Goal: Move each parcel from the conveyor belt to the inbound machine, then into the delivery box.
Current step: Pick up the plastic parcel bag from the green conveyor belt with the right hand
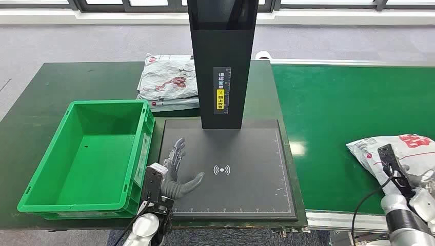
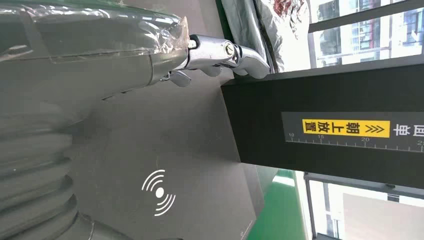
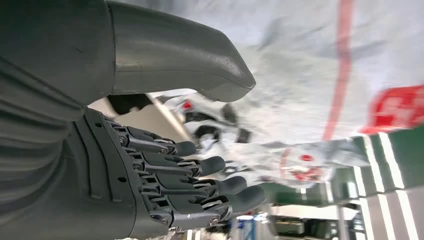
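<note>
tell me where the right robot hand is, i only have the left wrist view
observer: The right robot hand is over a white parcel on the green conveyor belt.
operator: is it gripping it
observer: Not that I can see. The right wrist view shows the thumb and fingers apart, with the parcel beyond them.
operator: delivery box free
observer: The green delivery box beside the scan plate holds nothing.
</note>
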Action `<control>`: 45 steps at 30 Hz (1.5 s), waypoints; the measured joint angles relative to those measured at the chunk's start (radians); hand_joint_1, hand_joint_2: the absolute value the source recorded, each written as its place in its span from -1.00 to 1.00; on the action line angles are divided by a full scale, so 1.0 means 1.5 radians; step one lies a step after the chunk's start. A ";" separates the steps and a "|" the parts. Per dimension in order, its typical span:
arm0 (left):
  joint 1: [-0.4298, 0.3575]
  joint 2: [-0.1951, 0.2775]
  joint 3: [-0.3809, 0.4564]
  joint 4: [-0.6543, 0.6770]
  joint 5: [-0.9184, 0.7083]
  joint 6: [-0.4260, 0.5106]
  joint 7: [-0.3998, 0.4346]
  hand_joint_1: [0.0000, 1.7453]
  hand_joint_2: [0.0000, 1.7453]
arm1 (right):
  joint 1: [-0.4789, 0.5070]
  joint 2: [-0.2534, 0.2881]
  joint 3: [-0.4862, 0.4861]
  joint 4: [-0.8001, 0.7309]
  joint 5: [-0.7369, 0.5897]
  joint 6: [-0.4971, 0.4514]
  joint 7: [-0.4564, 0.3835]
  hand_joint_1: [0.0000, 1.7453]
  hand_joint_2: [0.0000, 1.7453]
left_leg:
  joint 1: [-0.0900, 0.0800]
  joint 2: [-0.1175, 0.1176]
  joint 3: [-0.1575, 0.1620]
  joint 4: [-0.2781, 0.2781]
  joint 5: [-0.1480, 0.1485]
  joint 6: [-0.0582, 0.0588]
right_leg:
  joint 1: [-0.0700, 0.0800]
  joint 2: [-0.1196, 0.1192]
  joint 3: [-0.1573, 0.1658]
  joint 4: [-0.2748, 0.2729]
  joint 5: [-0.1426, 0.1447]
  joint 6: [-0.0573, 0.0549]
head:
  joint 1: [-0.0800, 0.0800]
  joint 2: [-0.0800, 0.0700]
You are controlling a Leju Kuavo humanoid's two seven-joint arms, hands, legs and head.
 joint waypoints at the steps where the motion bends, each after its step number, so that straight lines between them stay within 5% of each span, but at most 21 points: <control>1: 0.000 0.000 0.000 0.000 0.000 0.000 0.001 -1.00 1.00 | 0.000 -0.002 0.000 0.003 0.009 0.005 0.008 -1.00 1.00 | 0.000 0.000 0.000 0.000 0.000 0.000 | 0.000 0.000 0.000 0.000 0.000 0.000 | 0.000 0.000; 4: 0.000 0.001 0.000 0.000 -0.001 -0.003 0.003 -1.00 1.00 | 0.005 -0.009 0.002 0.017 0.056 0.036 0.049 -1.00 1.00 | 0.000 0.000 0.000 0.000 0.000 0.000 | 0.000 0.000 0.000 0.000 0.000 0.000 | 0.000 0.000; 8: 0.000 0.003 0.000 0.000 -0.002 -0.008 0.006 -1.00 1.00 | 0.014 -0.015 0.003 0.033 0.098 0.074 0.093 -1.00 -1.00 | 0.000 0.000 0.000 0.000 0.000 0.000 | 0.000 0.000 0.000 0.000 0.000 0.000 | 0.000 0.000; 18: -0.004 0.003 0.000 0.019 -0.007 -0.016 0.001 -1.00 1.00 | 0.016 -0.025 0.004 0.072 0.148 0.189 0.128 -1.00 -1.00 | 0.000 0.000 0.000 0.000 0.000 0.000 | 0.000 0.000 0.000 0.000 0.000 0.000 | 0.000 0.000; 24: -0.010 0.003 0.000 0.033 -0.013 -0.018 -0.008 -1.00 1.00 | 0.013 -0.020 0.004 0.086 0.119 0.276 0.017 -1.00 -1.00 | 0.000 0.000 0.000 0.000 0.000 0.000 | 0.000 0.000 0.000 0.000 0.000 0.000 | 0.000 0.000; 28: -0.012 0.003 0.000 0.041 -0.013 -0.018 -0.011 -1.00 1.00 | 0.010 -0.014 0.004 0.091 0.112 0.288 -0.003 -1.00 -1.00 | 0.000 0.000 0.000 0.000 0.000 0.000 | 0.000 0.000 0.000 0.000 0.000 0.000 | 0.000 0.000; 29: -0.012 0.003 0.000 0.042 -0.013 -0.018 -0.011 -1.00 1.00 | 0.009 -0.013 0.004 0.092 0.111 0.289 -0.003 -0.92 -1.00 | 0.000 0.000 0.000 0.000 0.000 0.000 | 0.000 0.000 0.000 0.000 0.000 0.000 | 0.000 0.000; 30: -0.012 0.003 0.000 0.044 -0.014 -0.018 -0.011 -1.00 1.00 | 0.008 -0.013 0.004 0.093 0.111 0.289 -0.003 -0.42 -1.00 | 0.000 0.000 0.000 0.000 0.000 0.000 | 0.000 0.000 0.000 0.000 0.000 0.000 | 0.000 0.000; 33: -0.012 0.003 0.000 0.046 -0.014 -0.018 -0.012 -1.00 1.00 | 0.007 -0.011 0.003 0.095 0.100 0.297 -0.026 1.00 0.50 | 0.000 0.000 0.000 0.000 0.000 0.000 | 0.000 0.000 0.000 0.000 0.000 0.000 | 0.000 0.000; 34: -0.012 0.003 0.000 0.047 -0.015 -0.018 -0.012 -1.00 1.00 | 0.007 -0.010 0.002 0.095 0.091 0.301 -0.045 1.00 1.00 | 0.000 0.000 -0.001 0.000 0.000 0.000 | 0.000 0.000 0.000 0.000 0.000 0.000 | 0.000 0.000; 38: -0.011 0.004 0.000 0.043 -0.020 -0.017 -0.012 -1.00 1.00 | 0.000 -0.005 -0.010 0.090 0.056 0.306 -0.116 1.00 1.00 | 0.000 0.001 0.000 0.000 0.000 0.000 | 0.000 0.001 0.000 0.000 0.000 0.000 | 0.000 0.000; 45: 0.002 0.005 0.002 0.020 -0.023 -0.009 -0.007 -1.00 1.00 | -0.019 0.013 -0.018 0.078 0.034 0.298 -0.132 1.00 1.00 | 0.001 0.002 0.001 0.000 0.000 0.000 | 0.001 0.002 0.001 0.000 0.000 0.000 | 0.000 0.000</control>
